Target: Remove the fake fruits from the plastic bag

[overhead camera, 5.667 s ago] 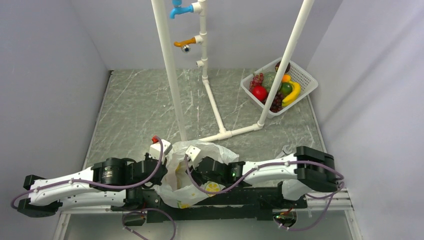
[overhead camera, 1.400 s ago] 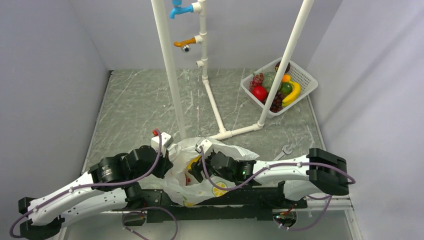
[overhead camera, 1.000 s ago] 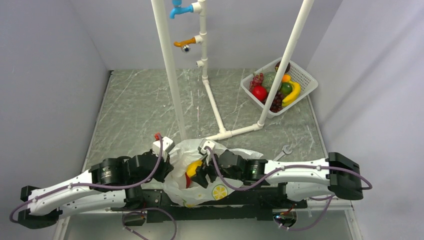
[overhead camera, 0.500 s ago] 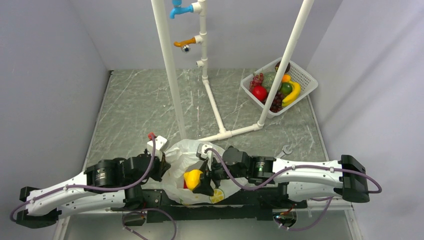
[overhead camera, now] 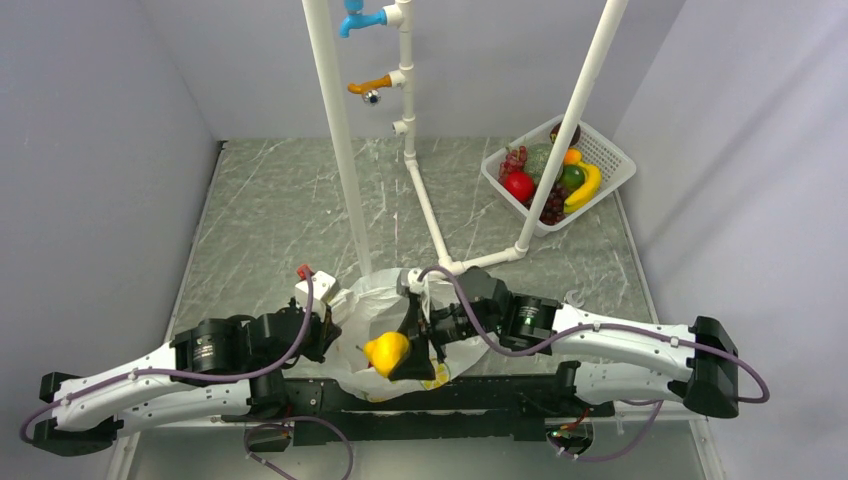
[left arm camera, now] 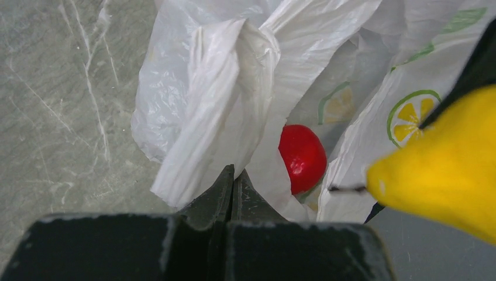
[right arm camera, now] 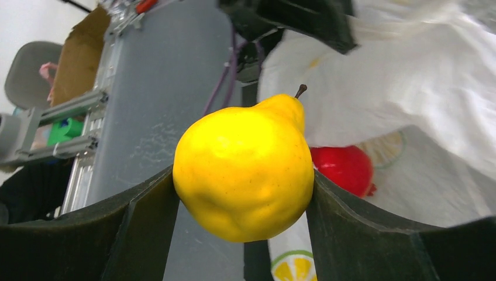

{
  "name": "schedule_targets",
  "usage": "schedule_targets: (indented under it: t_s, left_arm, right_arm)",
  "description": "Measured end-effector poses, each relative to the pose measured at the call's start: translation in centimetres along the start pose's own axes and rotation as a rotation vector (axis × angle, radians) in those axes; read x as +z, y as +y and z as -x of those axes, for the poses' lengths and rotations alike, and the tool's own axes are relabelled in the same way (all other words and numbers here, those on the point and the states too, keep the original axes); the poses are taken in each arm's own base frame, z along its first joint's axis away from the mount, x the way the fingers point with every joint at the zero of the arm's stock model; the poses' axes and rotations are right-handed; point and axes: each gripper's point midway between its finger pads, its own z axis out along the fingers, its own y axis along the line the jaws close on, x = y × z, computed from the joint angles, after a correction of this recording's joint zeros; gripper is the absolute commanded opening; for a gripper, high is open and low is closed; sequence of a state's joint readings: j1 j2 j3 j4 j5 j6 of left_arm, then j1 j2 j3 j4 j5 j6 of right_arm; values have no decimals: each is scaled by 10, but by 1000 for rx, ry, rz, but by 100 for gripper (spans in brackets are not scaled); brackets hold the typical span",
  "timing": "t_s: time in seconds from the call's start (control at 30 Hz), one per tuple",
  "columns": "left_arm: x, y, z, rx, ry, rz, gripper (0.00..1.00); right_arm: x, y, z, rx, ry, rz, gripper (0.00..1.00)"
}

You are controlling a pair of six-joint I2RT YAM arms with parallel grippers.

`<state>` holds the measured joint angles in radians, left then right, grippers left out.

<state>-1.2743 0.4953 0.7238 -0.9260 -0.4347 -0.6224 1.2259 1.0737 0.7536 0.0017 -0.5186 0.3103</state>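
While left end effector point(left arm camera: 233, 177) pinches bag point(left arm camera: 234, 70) holding pomegranate point(left arm camera: 302, 157), right one point(right arm camera: 243, 196) clamps yellow fruit point(right arm camera: 243, 155).

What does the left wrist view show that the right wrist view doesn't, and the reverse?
Left wrist only: the left tool shut on a fold of the bag. Right wrist only: the right tool clamping the pear from both sides. Both: the pear, the bag, and a red fruit inside the bag.
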Motion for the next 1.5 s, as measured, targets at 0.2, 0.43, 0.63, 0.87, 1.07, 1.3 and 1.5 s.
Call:
schedule_targets:
  t_s: [0.2, 0.43, 0.63, 0.87, 1.07, 1.3, 1.5]
  left_arm:
    - [2, 0, -2, 7, 12, 8, 0]
    - [3, 0, -2, 8, 15, 10, 0]
    - [3, 0, -3, 10, 18, 11, 0]
    - [3, -1, -3, 14, 21, 11, 0]
    - [3, -1, -3, 15, 22, 9, 0]
    - [4, -1, -4, 18, 25, 10, 0]
    - [4, -2, -4, 19, 27, 8, 0]
  right_arm:
    - [-3, -20, -7, 88, -13, -37, 0]
    - [-6, 9, 53, 19, -103, 47, 0]
    - [-39, 17, 116, -104, -275, 4, 0]
    - [-103, -52, 151, -29, -501, -350, 0]
    - [-178, -121, 130, 241, -674, -794, 0]
    - [-231, -191, 74, 609, -681, -1157, 0]
    - [-268, -245, -21, 1053, -578, -1413, 0]
